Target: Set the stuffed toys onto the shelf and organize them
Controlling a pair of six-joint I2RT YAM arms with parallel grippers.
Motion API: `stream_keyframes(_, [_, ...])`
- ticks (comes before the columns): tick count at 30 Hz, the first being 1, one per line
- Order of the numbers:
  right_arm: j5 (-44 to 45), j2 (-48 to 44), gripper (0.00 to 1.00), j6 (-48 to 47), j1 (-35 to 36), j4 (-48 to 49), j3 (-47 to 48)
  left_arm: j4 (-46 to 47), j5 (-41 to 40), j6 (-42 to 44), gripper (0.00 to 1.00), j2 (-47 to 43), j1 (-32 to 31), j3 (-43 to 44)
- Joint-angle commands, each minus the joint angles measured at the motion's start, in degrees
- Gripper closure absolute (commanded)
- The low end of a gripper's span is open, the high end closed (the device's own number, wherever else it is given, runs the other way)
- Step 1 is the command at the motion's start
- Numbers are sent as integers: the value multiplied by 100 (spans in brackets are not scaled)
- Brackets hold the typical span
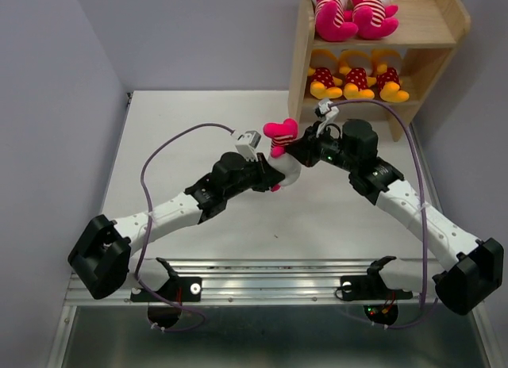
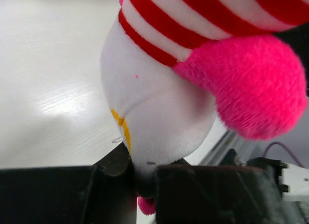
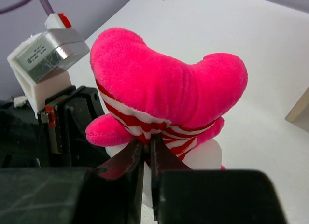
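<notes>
Above table, L end effector & R end effector clamped on striped toy.

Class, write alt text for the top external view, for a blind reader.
The left gripper and right gripper both pinch one pink-striped toy, feet up, over a white table. Behind, a wooden shelf holds two pink toys above, three yellow ones below.

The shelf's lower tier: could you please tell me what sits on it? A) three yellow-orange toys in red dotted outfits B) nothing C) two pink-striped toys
A: three yellow-orange toys sit on the lower tier of the shelf, while the pink-striped pair is on the top tier.
</notes>
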Motion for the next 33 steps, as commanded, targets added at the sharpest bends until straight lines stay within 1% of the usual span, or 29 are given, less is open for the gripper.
stream_keyframes(1, [-393,-535,79,-998,30,-303,28,-800,-1136,1219,100,-490,34,402])
stream_keyframes(2, [-559,-701,73,-1636,30,-392,63,-1185,-1346,1509,100,-586,25,542])
stream_keyframes(3, [-631,-807,66,-1939,30,-480,72,-1363,-1461,2112,100,-648,25,605])
stream_keyframes(4, [-684,-896,52,-2586,30,-681,81,-1608,-1601,2432,100,-796,25,701])
stream_keyframes(5, [-797,-1070,43,-2888,30,-770,89,-1689,-1664,2765,100,-876,25,737])
stream_keyframes(6, [-825,-1133,33,-3152,30,-884,116,-1759,-1717,3430,100,-973,25,754])
stream_keyframes(7, [-842,-1169,6,-3607,30,-1190,168,-1908,-1761,3776,100,-1130,25,781])
stream_keyframes(8, [-903,-1178,2,-3794,30,-1367,238,-2014,-1718,4162,100,-1202,34,798])
stream_keyframes(9, [-939,-1152,0,-3996,30,-1577,404,-2172,-1639,4558,100,-1254,34,833])
stream_keyframes(10, [-991,-1151,0,-4164,30,-1884,458,-2382,-1516,5336,100,-1281,43,903])
stream_keyframes(11, [-1201,-1169,0,-4653,30,-2035,494,-2845,-1306,5701,100,-1290,51,1043])
stream_keyframes(13, [-1395,-1221,0,-5104,30,-2247,485,-3209,-1094,6395,100,-1255,78,1141])
stream_keyframes(14, [-1527,-1230,0,-5436,30,-2265,476,-3515,-963,6921,100,-1185,86,1220])
stream_keyframes(15, [-1598,-1213,0,-5657,30,-2317,476,-3666,-874,7196,100,-1150,95,1238])
stream_keyframes(16, [-1677,-1195,0,-5851,30,-2413,485,-3789,-856,7468,100,-1132,87,1229])
stream_keyframes(17, [-1817,-1126,0,-6183,30,-2458,546,-3904,-612,7958,100,-1149,87,1134])
stream_keyframes(19, [-1993,-1046,0,-6606,30,-2764,617,-3861,-583,8401,100,-1237,95,853])
stream_keyframes(20, [-2229,-959,0,-7226,30,-2931,713,-3800,-618,8725,100,-1377,95,756])
stream_keyframes(22, [-2424,-879,0,-7854,30,-3492,792,-3625,-497,8981,100,-1544,104,519])
stream_keyframes(23, [-2581,-774,0,-8292,30,-3635,880,-3571,-417,9244,100,-1728,113,430])
stream_keyframes(24, [-2661,-712,0,-8444,30,-3784,950,-3527,-321,9359,100,-1817,113,369])
stream_keyframes(25, [-2740,-634,0,-8567,30,-4151,1029,-3492,-224,9439,100,-1887,104,307])
stream_keyframes(26, [-2932,-537,0,-8995,30,-4433,1134,-3457,-75,9466,100,-1957,113,263])
stream_keyframes(27, [-3021,-345,0,-9225,30,-4697,1301,-3483,22,9510,100,-1958,113,262])
stream_keyframes(28, [-3100,-273,0,-9332,30,-4969,1346,-3544,188,9519,100,-1932,113,280])
stream_keyframes(33, [-3382,43,0,-9842,82,-5341,1452,-3571,620,9615,100,-1897,104,271])
